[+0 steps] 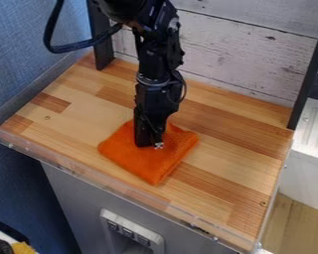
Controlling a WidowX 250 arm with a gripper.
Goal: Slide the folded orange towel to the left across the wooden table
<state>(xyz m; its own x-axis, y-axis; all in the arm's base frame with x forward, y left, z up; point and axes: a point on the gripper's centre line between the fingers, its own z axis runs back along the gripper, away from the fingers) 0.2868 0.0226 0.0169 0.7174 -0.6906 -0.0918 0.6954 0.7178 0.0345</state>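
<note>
Right under the black fingers lies a folded orange cloth, spreading around them on the light-brown wooden tabletop. Whether they are spread or pinching it, I cannot tell.

Our black arm, hanging down
We drop in from the top edge, our wrist nearly upright and our gripper pointing straight down near the middle of the view, a dark cable looping out on the upper left.
</note>
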